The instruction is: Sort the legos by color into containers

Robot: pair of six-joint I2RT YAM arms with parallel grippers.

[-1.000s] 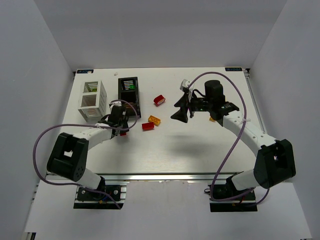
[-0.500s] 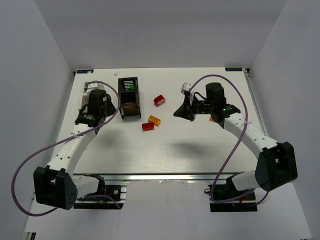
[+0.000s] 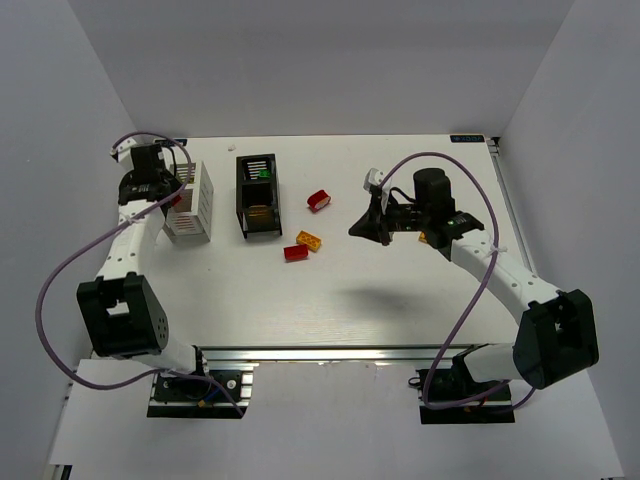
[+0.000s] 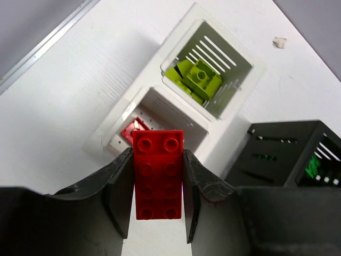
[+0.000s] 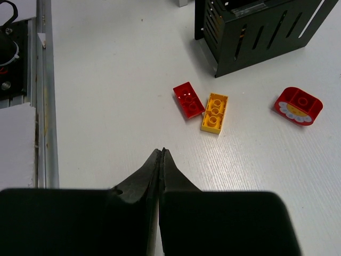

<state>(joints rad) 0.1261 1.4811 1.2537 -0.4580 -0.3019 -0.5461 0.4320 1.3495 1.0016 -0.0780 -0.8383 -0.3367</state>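
Note:
My left gripper (image 4: 157, 200) is shut on a red lego brick (image 4: 158, 173), held just above the white container (image 4: 160, 85) on its near side. That bin's far compartment holds yellow-green bricks (image 4: 197, 80); its near one shows a red brick (image 4: 133, 130). In the top view the left gripper (image 3: 172, 200) hangs by the white container (image 3: 190, 210). My right gripper (image 5: 161, 153) is shut and empty above the table, short of a red brick (image 5: 188, 100), an orange-yellow brick (image 5: 214, 112) and a rounded red piece (image 5: 298, 105).
The black container (image 3: 258, 195) stands right of the white one, with green and orange pieces inside. An orange piece (image 3: 425, 238) peeks out beside the right arm. The table's metal rail (image 5: 45, 90) runs along the left of the right wrist view.
The left arm swung from the table beside the black container up to the white one, carrying the red brick. The right gripper closed on nothing and barely moved.

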